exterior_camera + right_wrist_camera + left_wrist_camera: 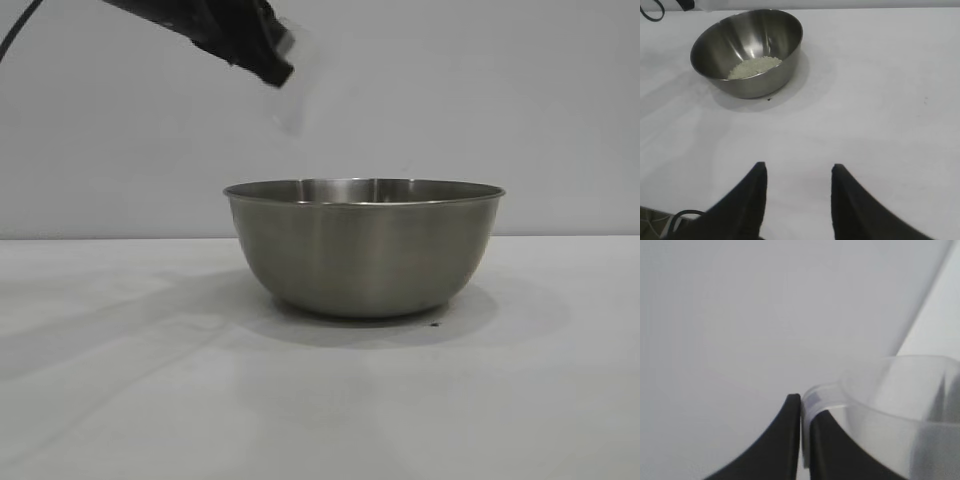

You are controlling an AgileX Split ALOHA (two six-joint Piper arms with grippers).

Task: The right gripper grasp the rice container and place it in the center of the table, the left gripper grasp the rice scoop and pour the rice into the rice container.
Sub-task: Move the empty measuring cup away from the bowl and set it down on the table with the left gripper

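On the table (120, 400) the rice container (364, 248) sits upright, mouth up, rice (755, 67) pooled inside. Above its left rim, the left gripper (801, 440) pinches the rice scoop (900, 410) by its handle. The right gripper (797, 200) hangs spread and empty, well apart.

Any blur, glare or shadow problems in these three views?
Exterior view: the rice scoop in the left gripper is smeared by motion; the rice container is sharp and casts a soft shadow on the table. Left wrist view: scoop rim soft. Right wrist view: glare inside the bowl beside the rice; right gripper sharp.
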